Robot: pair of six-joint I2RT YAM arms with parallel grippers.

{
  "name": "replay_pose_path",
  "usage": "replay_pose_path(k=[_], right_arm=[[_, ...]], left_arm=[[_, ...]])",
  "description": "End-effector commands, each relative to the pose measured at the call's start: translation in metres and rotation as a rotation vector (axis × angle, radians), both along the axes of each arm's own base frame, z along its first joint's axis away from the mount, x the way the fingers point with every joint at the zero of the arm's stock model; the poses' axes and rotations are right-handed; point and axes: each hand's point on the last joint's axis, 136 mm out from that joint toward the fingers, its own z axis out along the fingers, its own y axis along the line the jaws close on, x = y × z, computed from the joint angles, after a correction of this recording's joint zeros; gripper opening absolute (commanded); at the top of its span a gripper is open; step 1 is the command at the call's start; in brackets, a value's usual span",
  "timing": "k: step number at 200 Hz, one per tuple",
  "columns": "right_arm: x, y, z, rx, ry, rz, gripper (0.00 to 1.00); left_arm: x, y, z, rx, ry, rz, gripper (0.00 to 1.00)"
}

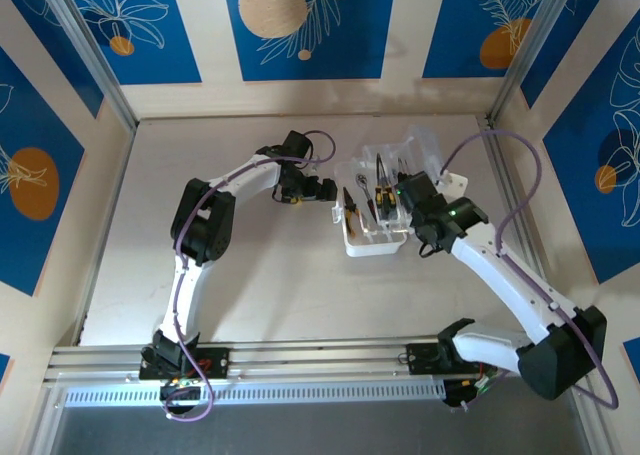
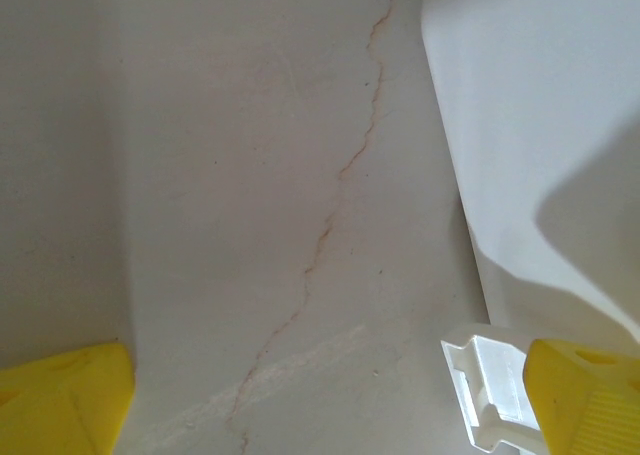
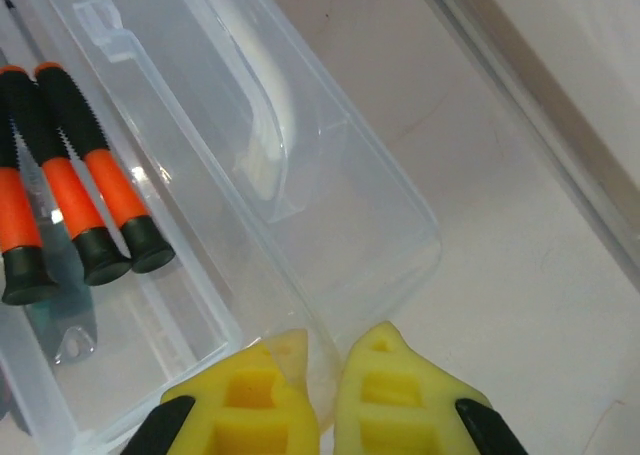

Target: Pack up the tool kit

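The tool kit case (image 1: 378,237) lies open at the table's middle right, with pliers and screwdrivers (image 1: 370,197) inside its tray. Its clear lid (image 1: 415,150) stands raised behind. My right gripper (image 1: 405,190) is shut on the lid's corner edge (image 3: 330,175), its yellow fingertips (image 3: 400,385) pinching the clear plastic at the gripper's tip (image 3: 325,375). Three orange-and-black screwdriver handles (image 3: 80,195) rest in the tray, and the moulded handle (image 3: 265,105) shows in the lid. My left gripper (image 1: 325,188) hangs open just left of the case wall (image 2: 540,125), beside its white latch (image 2: 485,385), with nothing between the fingers (image 2: 60,400).
A thin crack (image 2: 340,175) runs across the pale tabletop. Aluminium frame posts (image 1: 515,65) and blue patterned panels close in the back and sides. A metal rail (image 1: 330,355) carries both arm bases at the near edge. Bare table lies left of the left arm.
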Motion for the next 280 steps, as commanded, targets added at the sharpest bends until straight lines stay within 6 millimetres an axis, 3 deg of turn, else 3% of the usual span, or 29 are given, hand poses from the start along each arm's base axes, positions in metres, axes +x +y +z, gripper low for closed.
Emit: replay_pose_path(k=[1,66,92,123,168,189,225,280], right_arm=[[-0.002,0.049,-0.002,0.118,0.017,0.08,0.0],[-0.007,0.115,-0.002,0.123,0.037,0.14,0.0],[-0.01,0.131,-0.001,0.129,0.046,0.135,0.21],[-0.016,0.136,0.005,0.127,0.054,0.11,0.46],[-0.027,0.133,0.015,0.131,0.05,0.093,0.6],[-0.028,0.13,0.018,0.135,0.043,0.105,0.74],[0.0,0.132,0.011,0.215,0.107,0.266,0.97],[0.059,0.114,0.0,0.451,0.144,0.494,1.0]], left_arm=[[-0.018,-0.03,0.0,-0.083,0.009,-0.089,1.0],[-0.02,-0.034,0.003,-0.11,0.002,-0.106,1.0],[-0.021,-0.034,0.003,-0.12,-0.001,-0.108,1.0],[-0.022,-0.034,0.005,-0.144,-0.019,-0.093,1.0],[-0.023,-0.027,0.007,-0.144,-0.038,-0.075,1.0],[-0.025,-0.019,0.009,-0.13,-0.048,-0.066,1.0],[-0.03,0.011,0.023,-0.104,-0.12,-0.055,1.0],[-0.04,0.038,0.052,-0.09,-0.379,-0.094,1.0]])
